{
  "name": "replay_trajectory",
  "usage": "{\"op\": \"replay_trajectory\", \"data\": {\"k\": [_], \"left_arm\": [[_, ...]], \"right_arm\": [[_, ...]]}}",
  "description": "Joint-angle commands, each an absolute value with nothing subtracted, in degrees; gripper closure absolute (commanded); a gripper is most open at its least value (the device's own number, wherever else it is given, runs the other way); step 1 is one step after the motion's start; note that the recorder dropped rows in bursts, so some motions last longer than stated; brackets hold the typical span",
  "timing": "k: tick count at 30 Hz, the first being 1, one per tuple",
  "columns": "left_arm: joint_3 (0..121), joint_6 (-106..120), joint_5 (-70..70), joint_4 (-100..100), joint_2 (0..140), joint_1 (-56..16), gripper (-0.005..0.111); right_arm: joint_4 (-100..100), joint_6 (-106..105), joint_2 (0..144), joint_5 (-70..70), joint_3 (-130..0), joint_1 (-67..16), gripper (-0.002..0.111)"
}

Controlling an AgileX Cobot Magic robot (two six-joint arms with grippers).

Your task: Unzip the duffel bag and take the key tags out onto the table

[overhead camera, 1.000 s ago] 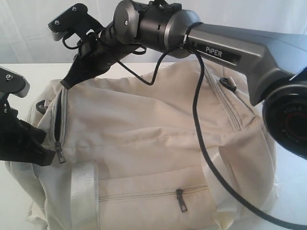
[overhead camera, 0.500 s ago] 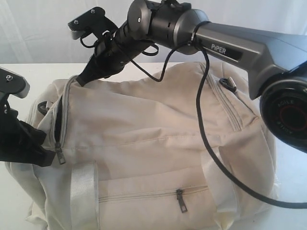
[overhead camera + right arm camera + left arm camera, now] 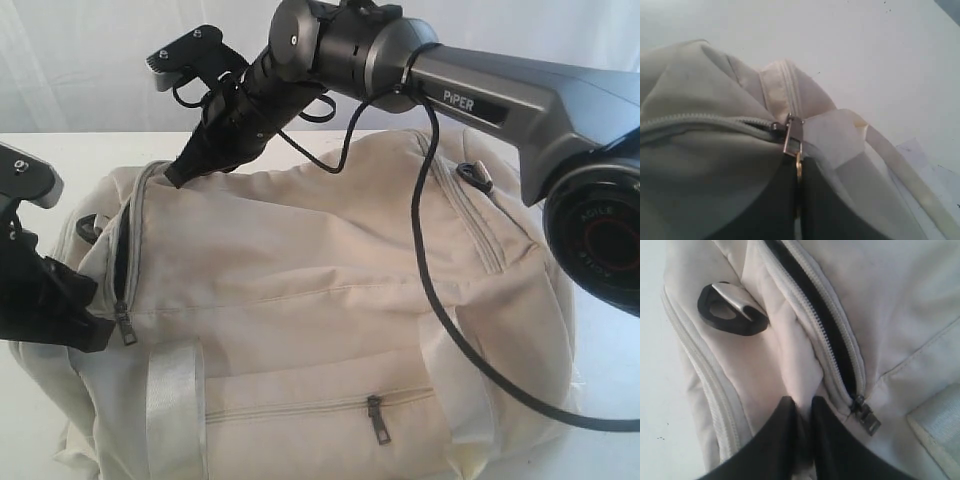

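The cream-white duffel bag point(image 3: 320, 270) fills the middle of the white table point(image 3: 610, 400). My right gripper point(image 3: 178, 176) reaches across to the bag's upper left corner. In the right wrist view it point(image 3: 798, 172) is shut on the metal zipper pull point(image 3: 798, 164), just below the slider point(image 3: 792, 134); the zipper teeth point(image 3: 700, 120) beyond the slider look joined. My left gripper point(image 3: 98, 335) sits at the bag's left end, shut on a fold of cream fabric point(image 3: 799, 385) beside the end zipper, whose dark gap point(image 3: 825, 325) stands open. The key tags are hidden.
A black D-ring point(image 3: 730, 310) lies beside the pinched fold, and the end zipper's pull point(image 3: 867, 419) hangs close to my left fingers. Shiny webbing handles point(image 3: 175, 400) and a shut front pocket zipper point(image 3: 377, 415) face the camera. The right arm's cable point(image 3: 430, 300) drapes over the bag.
My right gripper has moved to the right and slightly down with the zipper pull. The left gripper has stayed put.
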State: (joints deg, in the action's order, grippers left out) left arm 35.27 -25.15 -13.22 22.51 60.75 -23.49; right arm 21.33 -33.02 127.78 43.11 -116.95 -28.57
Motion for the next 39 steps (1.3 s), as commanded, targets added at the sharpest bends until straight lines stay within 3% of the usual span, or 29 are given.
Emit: {"op": "replay_trajectory", "data": {"k": [1,5,17,21,29,31,35,39], "left_arm": [[36.3,-25.9,-16.7,20.5,60.6,-23.5,0.06],[42.4,-25.3,-24.3,19.7,60.6,-23.5,0.045],[61.9,-16.9,-37.0,17.4,68.7,-22.6,0.045],[65.5,-7.6,-35.3,7.2,76.6,-20.2,0.045],[66.8,-7.8,-30.7,6.1,83.4,-18.0,0.046],[66.8,-7.8,-30.6,6.1,83.4,-18.0,0.059],[66.8,-7.8,-30.6,6.9,83.4,-18.0,0.107],[66.8,-7.8,-32.4,8.2,83.4,-17.8,0.107]], "right_arm": [[20.9,-32.7,126.4,44.4,-117.3,-27.8,0.108],[20.9,-32.7,126.2,45.6,-117.3,-27.8,0.108],[21.1,-32.7,125.7,49.0,-117.3,-28.0,0.108],[21.1,-32.7,124.6,51.6,-117.3,-28.0,0.108],[21.0,-32.7,124.1,50.3,-117.3,-28.0,0.108],[21.0,-32.7,124.1,49.8,-117.3,-28.0,0.108],[20.9,-32.7,124.1,48.3,-117.3,-28.0,0.108],[20.5,-32.7,124.1,48.3,-117.3,-28.0,0.108]]}}
